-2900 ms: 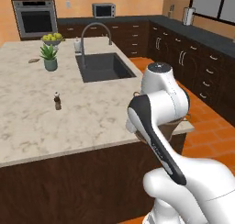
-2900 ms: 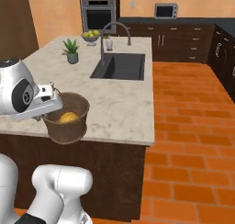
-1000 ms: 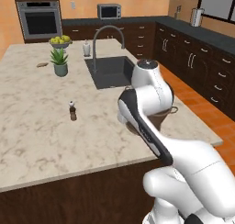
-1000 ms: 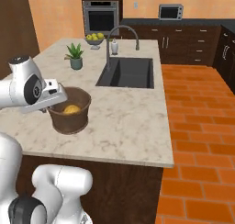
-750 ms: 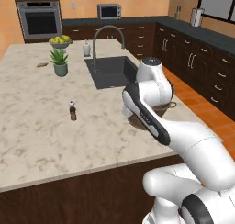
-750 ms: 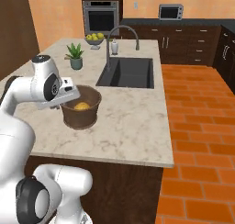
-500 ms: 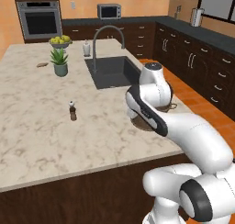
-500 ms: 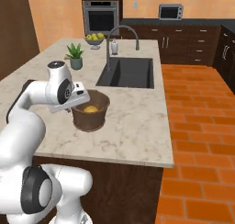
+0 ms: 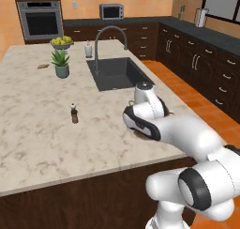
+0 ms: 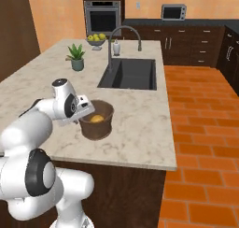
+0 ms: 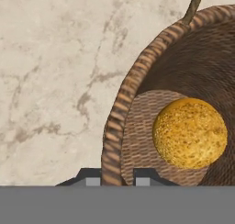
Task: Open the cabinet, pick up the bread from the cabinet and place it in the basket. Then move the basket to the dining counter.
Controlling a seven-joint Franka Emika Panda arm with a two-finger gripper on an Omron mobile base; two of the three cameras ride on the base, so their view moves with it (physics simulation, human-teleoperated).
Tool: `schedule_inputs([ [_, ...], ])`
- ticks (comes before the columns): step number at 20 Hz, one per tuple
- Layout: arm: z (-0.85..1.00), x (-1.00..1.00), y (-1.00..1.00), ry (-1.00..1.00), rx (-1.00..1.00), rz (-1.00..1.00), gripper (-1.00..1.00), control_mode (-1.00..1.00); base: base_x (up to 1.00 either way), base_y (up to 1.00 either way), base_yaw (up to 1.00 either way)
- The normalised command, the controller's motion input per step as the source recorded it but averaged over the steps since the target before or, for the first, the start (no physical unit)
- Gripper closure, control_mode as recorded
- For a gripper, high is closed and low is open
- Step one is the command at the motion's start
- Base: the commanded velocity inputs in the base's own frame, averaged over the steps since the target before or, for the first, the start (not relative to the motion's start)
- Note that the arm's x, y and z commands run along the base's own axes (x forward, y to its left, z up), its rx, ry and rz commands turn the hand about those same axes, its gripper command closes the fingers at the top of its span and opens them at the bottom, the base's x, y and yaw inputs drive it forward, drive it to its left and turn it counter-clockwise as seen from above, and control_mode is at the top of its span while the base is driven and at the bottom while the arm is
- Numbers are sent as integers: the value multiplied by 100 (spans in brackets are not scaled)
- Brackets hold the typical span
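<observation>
woven brown round basket (image 10: 96, 121) hangs just over the beige marble surface (image 10: 140, 124), pincer (image 11: 117, 178) clamped narrow on its rim so the golden bread lump (image 11: 190, 132) rides along inside.

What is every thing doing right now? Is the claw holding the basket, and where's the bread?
claw: shut on the basket's rim.
basket: upright, over the beige counter, gripped by its rim.
bread: lying inside the basket, on its bottom.
counter: beige top under the basket.
faucet: no water running.
little bottle: standing upright on the counter.
</observation>
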Motion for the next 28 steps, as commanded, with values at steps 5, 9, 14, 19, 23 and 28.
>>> schedule_inputs([
  [5, -47, 53, -1, 0, 1, 6, 100, -100, 0, 0, 0],
  [9, -17, 10, 7, 2, 0, 6, -100, -100, 0, 0, 0],
  [14, 2, 7, 8, 1, -1, 0, -100, -100, 0, 0, 0],
  [19, 72, 11, -2, 18, -1, 0, -100, -100, 0, 0, 0],
  [23, 100, -4, 0, 21, 5, -4, -100, -100, 0, 0, 0],
  [28, 99, -68, 5, 4, 0, -20, -100, -100, 0, 0, 0],
])
